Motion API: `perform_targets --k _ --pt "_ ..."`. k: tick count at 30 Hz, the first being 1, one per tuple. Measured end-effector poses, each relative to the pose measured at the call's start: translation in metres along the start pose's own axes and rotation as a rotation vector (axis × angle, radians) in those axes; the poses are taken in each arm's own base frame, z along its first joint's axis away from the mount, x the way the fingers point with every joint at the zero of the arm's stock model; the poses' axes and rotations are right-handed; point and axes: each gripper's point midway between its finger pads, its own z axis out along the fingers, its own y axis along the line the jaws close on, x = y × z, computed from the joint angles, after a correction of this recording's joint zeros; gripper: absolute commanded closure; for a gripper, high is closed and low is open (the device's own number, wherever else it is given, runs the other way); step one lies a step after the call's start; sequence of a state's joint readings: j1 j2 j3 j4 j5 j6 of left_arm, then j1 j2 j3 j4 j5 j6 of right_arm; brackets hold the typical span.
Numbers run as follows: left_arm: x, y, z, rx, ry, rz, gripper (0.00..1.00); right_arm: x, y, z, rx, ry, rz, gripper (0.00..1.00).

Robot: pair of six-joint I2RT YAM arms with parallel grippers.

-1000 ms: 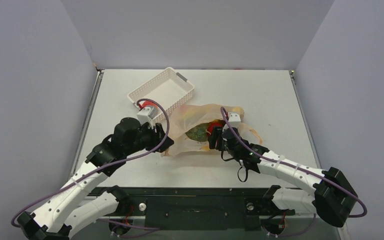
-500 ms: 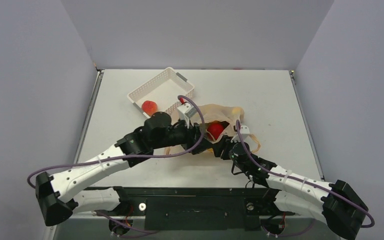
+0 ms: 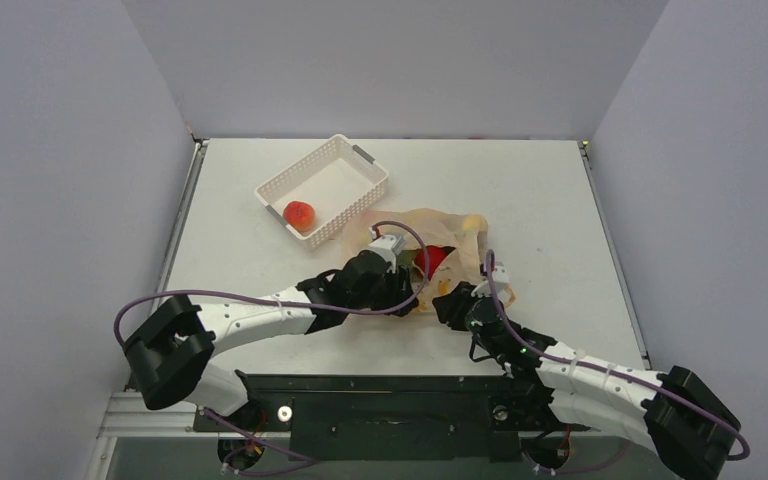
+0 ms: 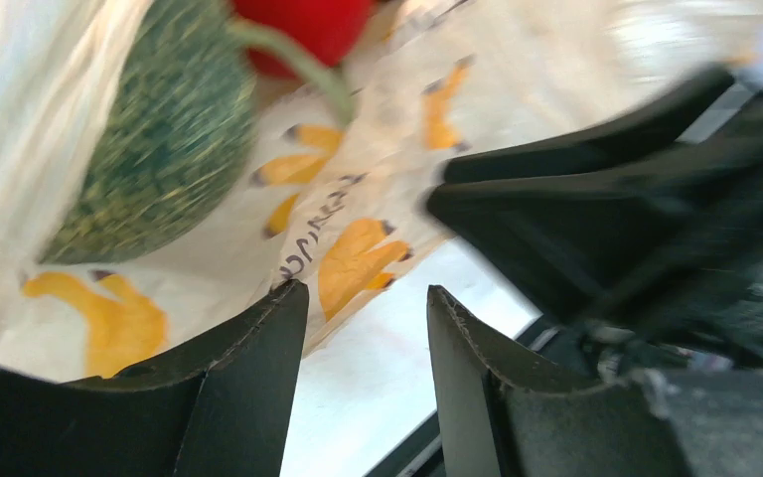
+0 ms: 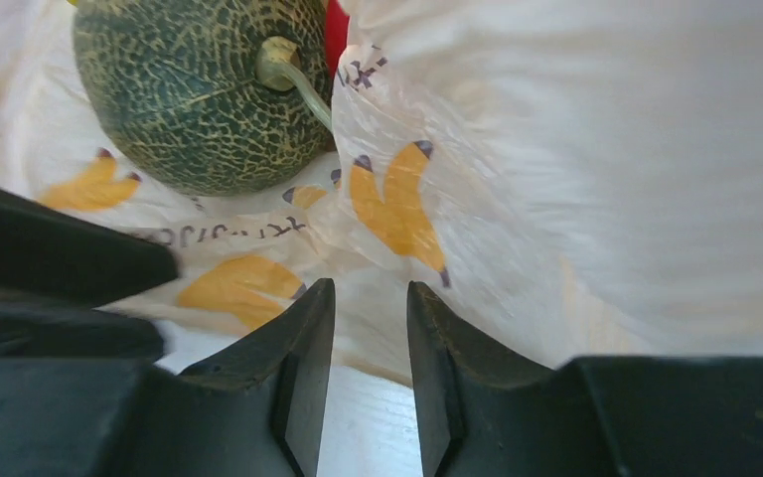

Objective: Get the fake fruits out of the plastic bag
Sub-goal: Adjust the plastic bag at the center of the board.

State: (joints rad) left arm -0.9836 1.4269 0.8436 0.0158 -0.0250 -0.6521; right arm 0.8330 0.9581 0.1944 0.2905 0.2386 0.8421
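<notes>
The plastic bag [image 3: 440, 240] lies crumpled mid-table, its mouth toward me. A dark green stemmed melon [image 5: 199, 89] and a red apple-like ball [image 3: 428, 258] lie inside it; a yellow fruit [image 3: 473, 222] shows at its far end. My left gripper [image 3: 400, 290] is open and empty at the bag's near-left edge; in the left wrist view [image 4: 366, 293] the printed bag edge [image 4: 358, 248] lies by its left finger, with the melon [image 4: 159, 149] and red ball [image 4: 303, 25] beyond. My right gripper [image 3: 452, 300] is open and empty at the near-right edge, and in the right wrist view [image 5: 370, 288] the bag [image 5: 556, 149] lies just past its tips.
A white latticed basket [image 3: 360, 178] stands at the back left of the bag with an orange-pink peach [image 3: 299, 214] in it. The two grippers are close together at the bag's near edge. The table's near rail [image 3: 390, 385] runs just behind them.
My left arm swung from the basket, where the peach now lies, across to the bag's near edge. My right gripper drew back out of the bag toward me.
</notes>
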Motion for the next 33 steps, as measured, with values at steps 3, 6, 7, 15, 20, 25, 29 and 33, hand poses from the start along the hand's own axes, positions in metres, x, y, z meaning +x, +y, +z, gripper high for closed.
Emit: perform_targets --k 3,6,7,15,20,25,29,33 --pt "0.025 0.033 0.007 -0.086 0.041 -0.04 0.55 -0.01 0.0 -0.008 0.005 -0.029 0.015 0.58" --pt "0.043 0.055 0.009 -0.144 0.066 -0.068 0.54 -0.029 -0.001 -0.016 0.02 -0.084 0.045 0.5" --pt "0.046 0.057 0.009 -0.15 0.07 -0.074 0.54 -0.037 -0.003 -0.017 0.031 -0.105 0.062 0.48" --pt "0.052 0.05 0.018 -0.106 0.074 -0.113 0.54 -0.075 -0.003 -0.009 0.104 -0.16 0.135 0.35" --pt "0.059 0.039 0.021 -0.055 0.095 -0.119 0.54 -0.083 0.012 0.001 0.134 -0.156 0.163 0.28" --pt "0.063 0.033 0.02 -0.027 0.103 -0.124 0.53 -0.093 0.013 0.011 0.239 -0.18 0.22 0.25" --pt "0.071 0.035 0.013 -0.017 0.118 -0.121 0.5 -0.101 0.009 0.025 0.342 -0.206 0.244 0.22" --pt "0.066 0.024 -0.005 0.047 0.093 -0.095 0.47 -0.101 -0.002 0.044 0.431 -0.204 0.224 0.25"
